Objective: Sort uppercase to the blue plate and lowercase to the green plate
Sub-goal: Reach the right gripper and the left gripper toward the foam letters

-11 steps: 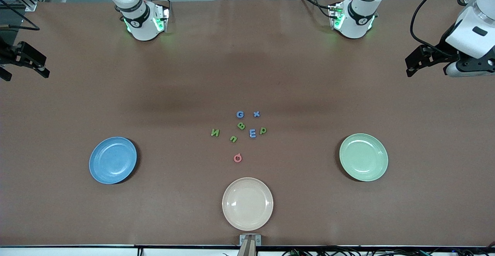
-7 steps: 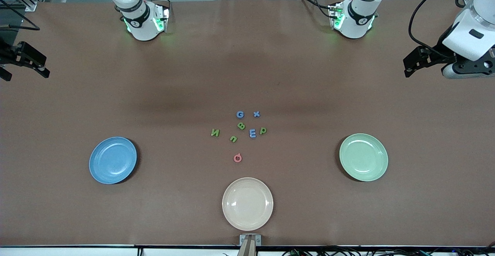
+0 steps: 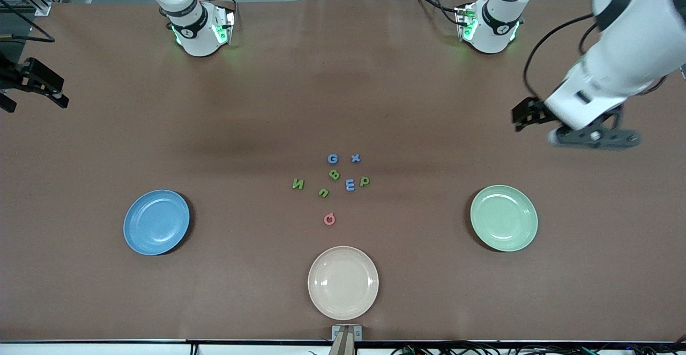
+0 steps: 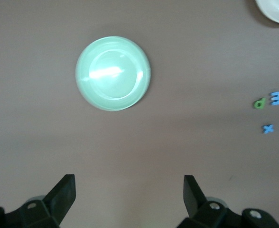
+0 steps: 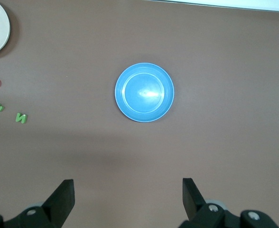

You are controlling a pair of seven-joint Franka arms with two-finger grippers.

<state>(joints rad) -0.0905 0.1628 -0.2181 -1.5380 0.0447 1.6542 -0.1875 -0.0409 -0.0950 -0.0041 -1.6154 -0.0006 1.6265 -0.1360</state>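
Eight foam letters lie in a cluster mid-table. The uppercase are a blue G, green B, green N and pink G. The lowercase are a blue x, blue E shape, green p and green n. The blue plate lies toward the right arm's end, the green plate toward the left arm's end; both hold nothing. My left gripper hangs open over bare table near the green plate. My right gripper waits open at the table's edge, the blue plate in its view.
A beige plate sits nearest the front camera, below the letters. Both arm bases stand along the table's back edge. Brown table surface surrounds the plates and the letters.
My left arm has swung in from the table's end, and its gripper now hangs over the table near the green plate. The right arm, letters and plates have not moved.
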